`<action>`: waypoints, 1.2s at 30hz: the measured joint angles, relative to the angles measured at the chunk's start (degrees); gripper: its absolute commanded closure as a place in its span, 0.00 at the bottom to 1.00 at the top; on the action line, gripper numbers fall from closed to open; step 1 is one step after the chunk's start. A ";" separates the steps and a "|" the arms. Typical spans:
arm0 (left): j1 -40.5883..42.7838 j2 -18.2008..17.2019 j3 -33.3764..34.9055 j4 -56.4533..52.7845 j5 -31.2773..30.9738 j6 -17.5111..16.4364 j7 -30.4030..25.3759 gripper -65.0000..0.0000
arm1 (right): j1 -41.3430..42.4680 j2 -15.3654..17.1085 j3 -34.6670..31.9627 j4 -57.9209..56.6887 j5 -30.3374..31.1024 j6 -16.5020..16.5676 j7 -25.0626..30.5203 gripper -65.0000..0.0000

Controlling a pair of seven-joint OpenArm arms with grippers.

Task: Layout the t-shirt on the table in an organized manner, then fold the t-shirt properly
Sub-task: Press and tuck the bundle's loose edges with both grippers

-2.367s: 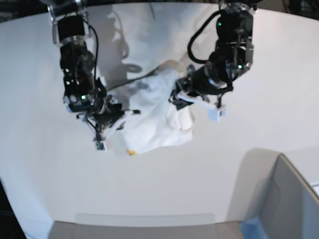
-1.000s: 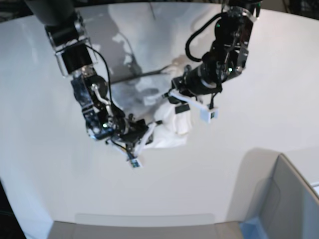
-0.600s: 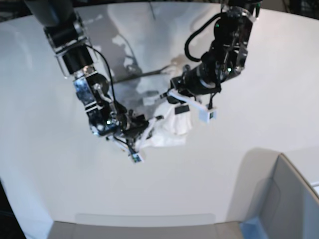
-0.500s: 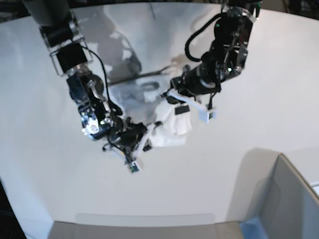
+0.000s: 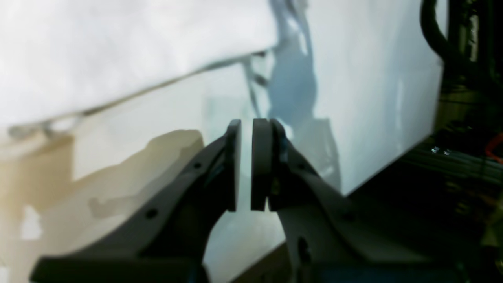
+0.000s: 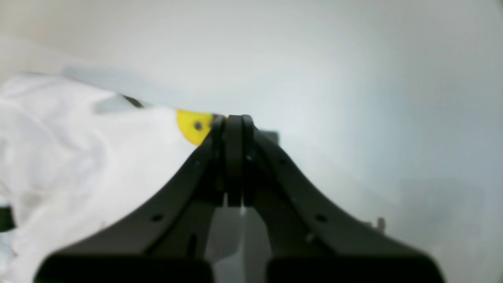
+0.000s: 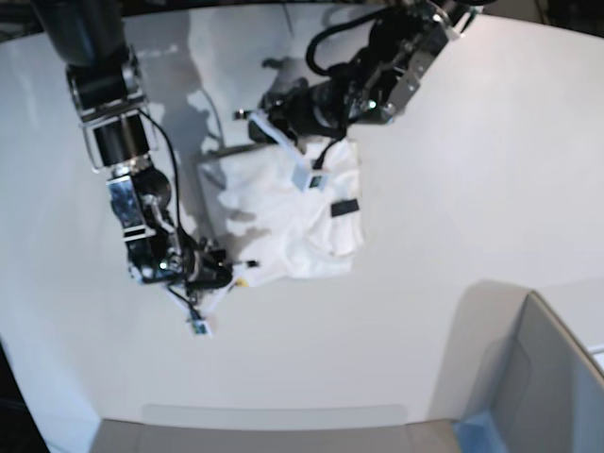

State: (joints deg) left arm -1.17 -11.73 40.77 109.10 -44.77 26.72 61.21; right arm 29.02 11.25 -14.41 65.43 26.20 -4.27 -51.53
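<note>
The white t-shirt lies crumpled but partly spread on the white table, its black tag on the right side. My right gripper is low at the shirt's lower left corner. In the right wrist view that gripper is shut, with the yellow print of the t-shirt right at its tips. My left gripper reaches over the shirt's upper left part. Its jaws stand a narrow slit apart with only table showing between them.
A grey box with a blue corner stands at the bottom right. The table's curved far edge runs along the top. In the left wrist view the table edge drops to a dark area with cables.
The left arm has swung up and left across the shirt. The right gripper has pulled back to the left with the shirt's corner. The shirt now lies wider and flatter.
</note>
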 measured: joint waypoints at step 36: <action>-5.53 0.52 -28.89 -9.07 0.15 0.31 -0.22 0.92 | -21.62 0.72 -0.37 44.22 -2.97 4.55 -23.67 1.00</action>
State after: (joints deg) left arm -6.70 -11.20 11.88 100.03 -44.62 27.03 60.99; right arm 7.40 11.97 -14.79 109.65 23.22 0.27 -75.20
